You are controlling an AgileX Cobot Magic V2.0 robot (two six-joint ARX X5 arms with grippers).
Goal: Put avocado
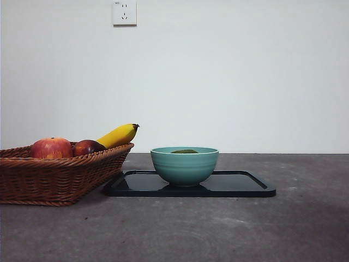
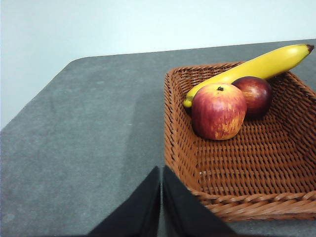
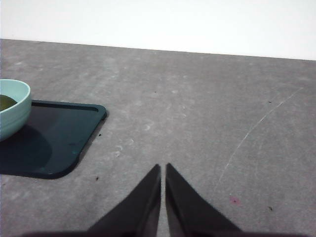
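Teal is the colour of the bowl [image 1: 184,165] that stands on a black tray [image 1: 240,184] in the front view, and only the dull green top of the avocado [image 1: 185,151] peeks over its rim, so the fruit lies inside. Just beside the tray stands a wicker basket [image 1: 54,177] holding a red-yellow apple [image 1: 51,148], a dark red fruit [image 1: 87,147] and a banana [image 1: 118,135]; neither arm appears in this view.

From the left wrist, the left gripper [image 2: 161,170] hangs above the grey table [image 2: 89,128] just outside the basket's corner, jaws pressed together on nothing.

From the right wrist, the right gripper [image 3: 162,168] is likewise clenched and empty over bare table, apart from the tray's corner and the bowl at the picture's edge, where a sliver of green shows inside.
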